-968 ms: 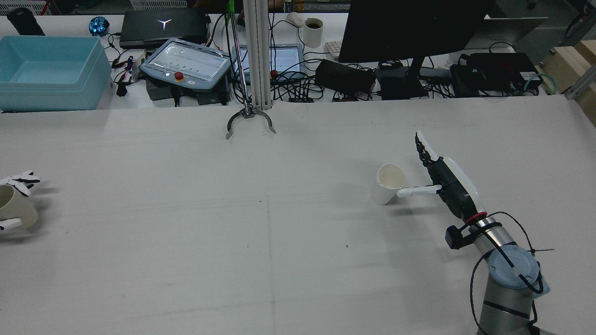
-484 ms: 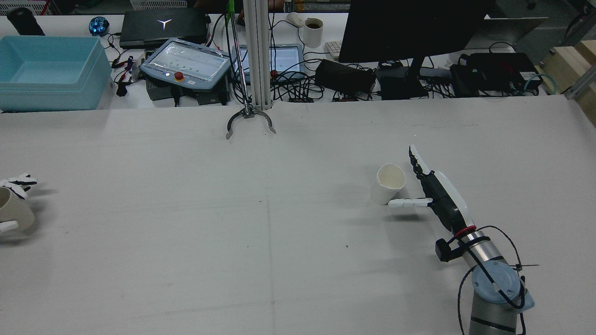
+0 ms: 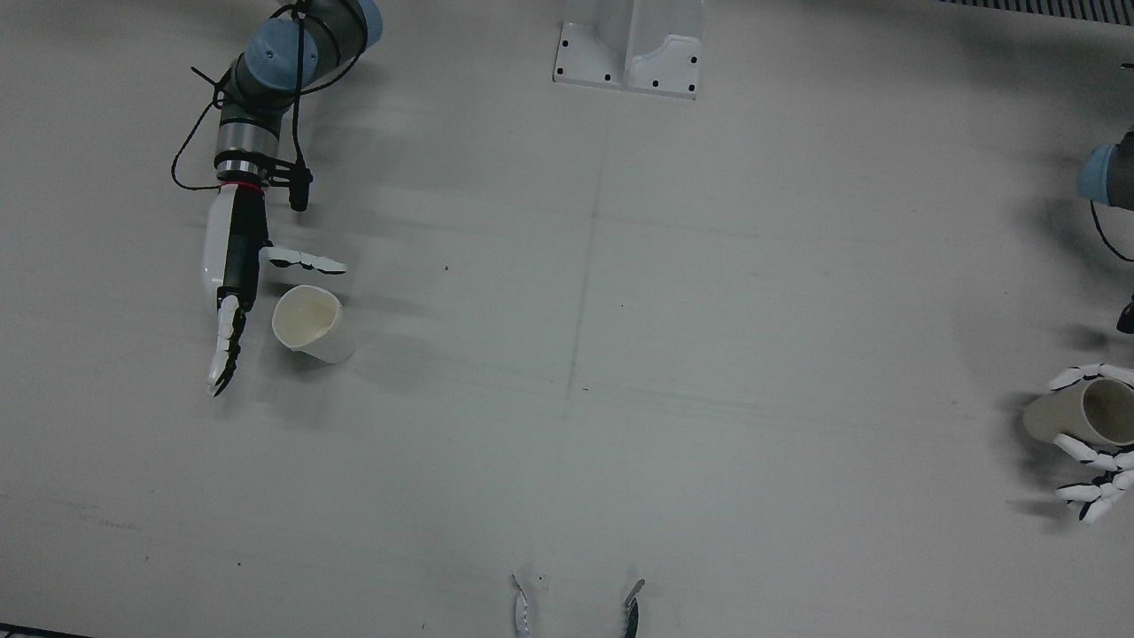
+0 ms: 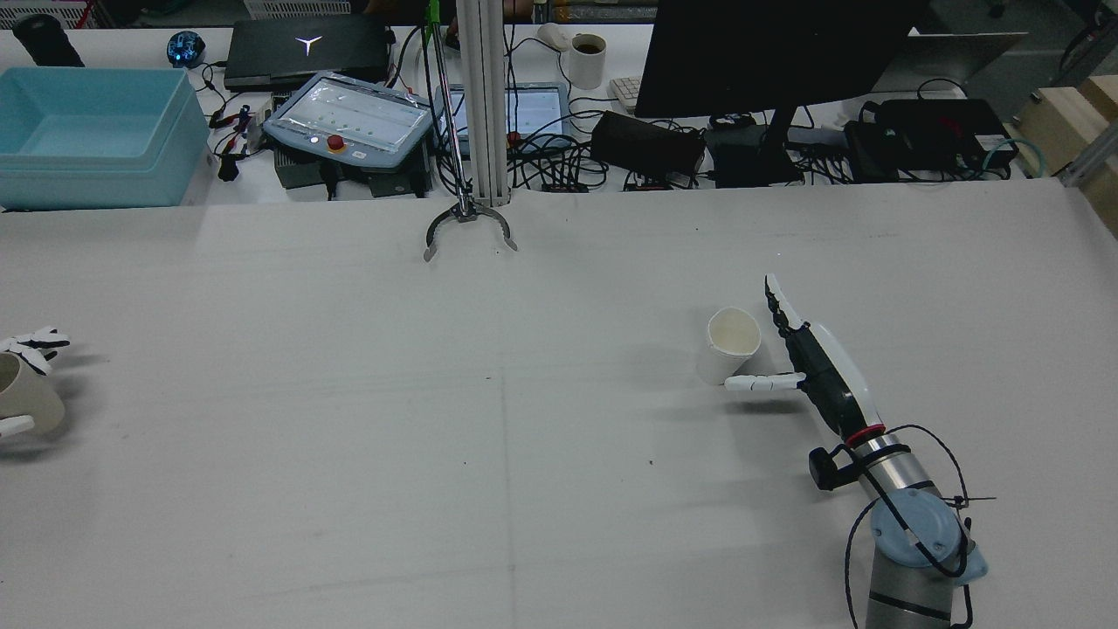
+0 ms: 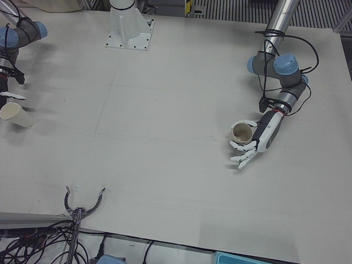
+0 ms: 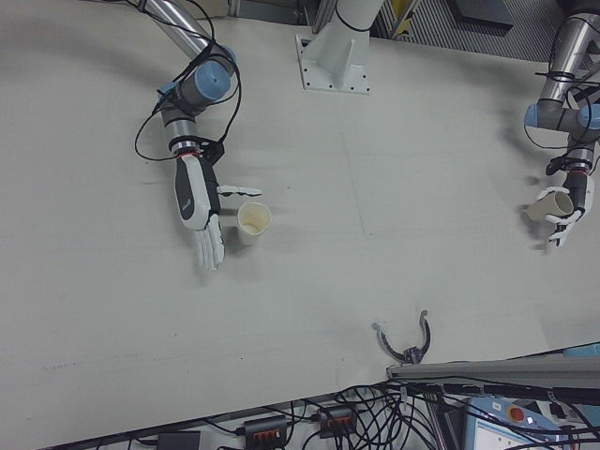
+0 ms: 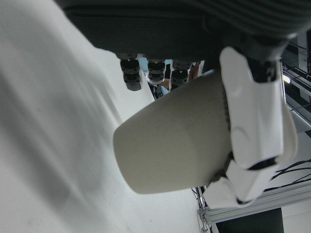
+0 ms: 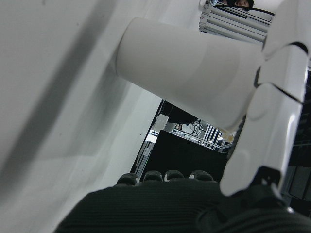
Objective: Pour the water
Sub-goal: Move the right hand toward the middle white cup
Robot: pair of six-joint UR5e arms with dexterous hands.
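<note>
The white table (image 3: 567, 354) spans the whole station; its central area between the two arms is bare. In the front view, a white pedestal base (image 3: 629, 44) sits at 12 o'clock on the table and a grey claw tool (image 3: 576, 607) lies at the 6 o'clock edge.

The right arm (image 3: 266, 80) enters from 11 o'clock. The right hand (image 3: 232, 292) is spread wide, fingers extended flat, holding nothing. The white cup (image 3: 307, 323) stands upright on the table just beside its palm, at 3 o'clock of the hand, between the outstretched thumb and fingers; contact cannot be determined.

At the table's 3 o'clock edge, the left hand (image 3: 1094, 443) is wrapped around the beige cup (image 3: 1076, 415). This cup is upright, mouth facing up. In the left hand view, a finger lies across the cup wall.
</note>
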